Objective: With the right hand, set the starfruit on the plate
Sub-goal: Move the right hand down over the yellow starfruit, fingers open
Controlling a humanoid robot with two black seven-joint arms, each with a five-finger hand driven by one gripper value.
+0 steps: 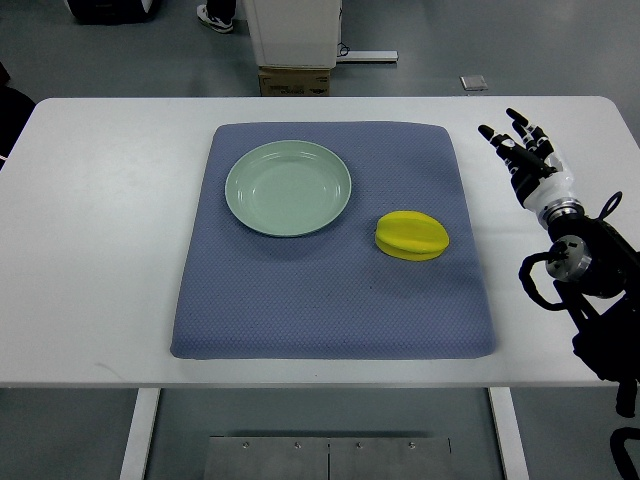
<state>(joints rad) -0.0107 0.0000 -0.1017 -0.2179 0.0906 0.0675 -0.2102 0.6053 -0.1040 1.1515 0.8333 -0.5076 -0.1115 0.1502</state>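
A yellow starfruit lies on the blue-grey mat, to the right of a pale green plate that holds nothing. My right hand hovers over the white table at the right, beyond the mat's right edge and up and to the right of the starfruit. Its fingers are spread and hold nothing. The arm comes in from the lower right. The left arm does not show.
The white table reaches well past the mat at the left and right. Beyond its far edge stand a cardboard box and a white cabinet base, and a person's shoe shows on the floor.
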